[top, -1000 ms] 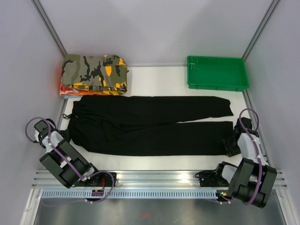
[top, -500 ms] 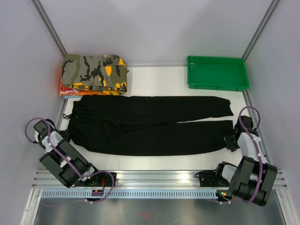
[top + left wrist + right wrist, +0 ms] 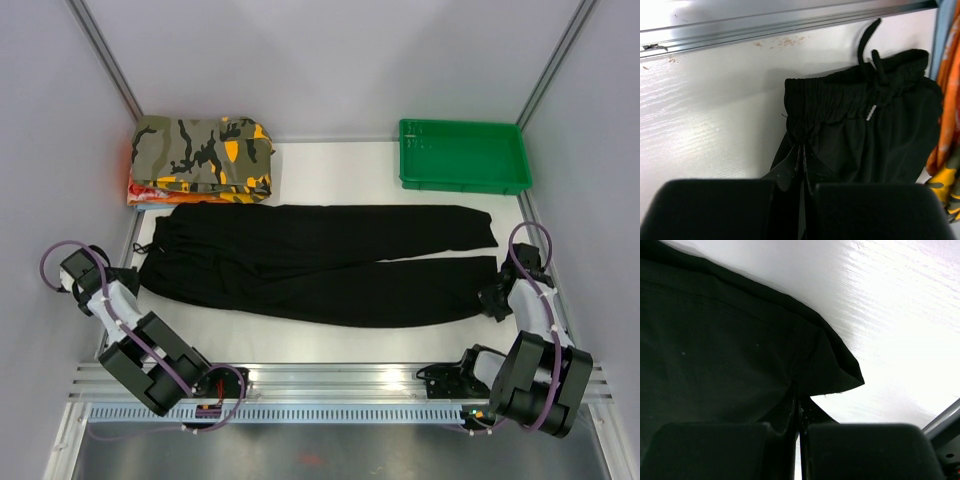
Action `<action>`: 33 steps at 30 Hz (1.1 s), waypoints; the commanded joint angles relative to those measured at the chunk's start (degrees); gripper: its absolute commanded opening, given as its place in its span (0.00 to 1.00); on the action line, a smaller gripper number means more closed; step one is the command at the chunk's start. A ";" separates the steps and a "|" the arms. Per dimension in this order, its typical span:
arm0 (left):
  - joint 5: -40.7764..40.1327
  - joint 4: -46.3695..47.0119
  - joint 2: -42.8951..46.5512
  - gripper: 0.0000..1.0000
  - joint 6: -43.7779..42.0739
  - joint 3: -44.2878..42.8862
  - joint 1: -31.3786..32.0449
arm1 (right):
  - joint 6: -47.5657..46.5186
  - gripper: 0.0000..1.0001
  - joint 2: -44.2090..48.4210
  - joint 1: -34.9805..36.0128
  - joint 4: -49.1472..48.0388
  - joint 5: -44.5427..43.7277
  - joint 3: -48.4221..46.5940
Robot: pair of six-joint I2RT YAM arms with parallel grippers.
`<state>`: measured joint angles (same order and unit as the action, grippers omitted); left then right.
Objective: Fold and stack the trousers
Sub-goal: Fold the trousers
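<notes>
The black trousers point(image 3: 320, 262) lie spread across the white table, waistband at the left, both leg ends at the right. My left gripper point(image 3: 133, 279) is shut on the near corner of the elastic waistband point(image 3: 840, 97), whose drawstring trails toward the rail. In the left wrist view the left gripper point(image 3: 802, 150) pinches the gathered cloth. My right gripper point(image 3: 492, 296) is shut on the hem of the near leg. In the right wrist view the right gripper point(image 3: 797, 402) holds the trousers' hem corner point(image 3: 840, 370), lifted a little off the table.
A folded camouflage garment point(image 3: 203, 155) sits on an orange item at the back left, just beyond the waistband. A green tray point(image 3: 462, 155) stands at the back right. Grey walls close in both sides, and an aluminium rail point(image 3: 330, 378) runs along the near edge.
The right gripper shut on the near leg's hem. Both grippers drew the trousers' near edge away from the rail; the left arm swung outward to the left.
</notes>
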<state>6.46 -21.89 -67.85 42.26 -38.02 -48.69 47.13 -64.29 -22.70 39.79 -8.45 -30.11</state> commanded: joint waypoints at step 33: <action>-18.04 -30.22 19.24 0.02 -1.92 -24.90 5.26 | -1.69 0.00 14.72 9.51 7.31 -13.34 -19.54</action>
<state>-3.25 -47.22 -51.20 39.48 -58.63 -45.12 45.15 -50.98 -14.22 43.66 -16.99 -46.28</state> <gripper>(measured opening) 0.027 0.004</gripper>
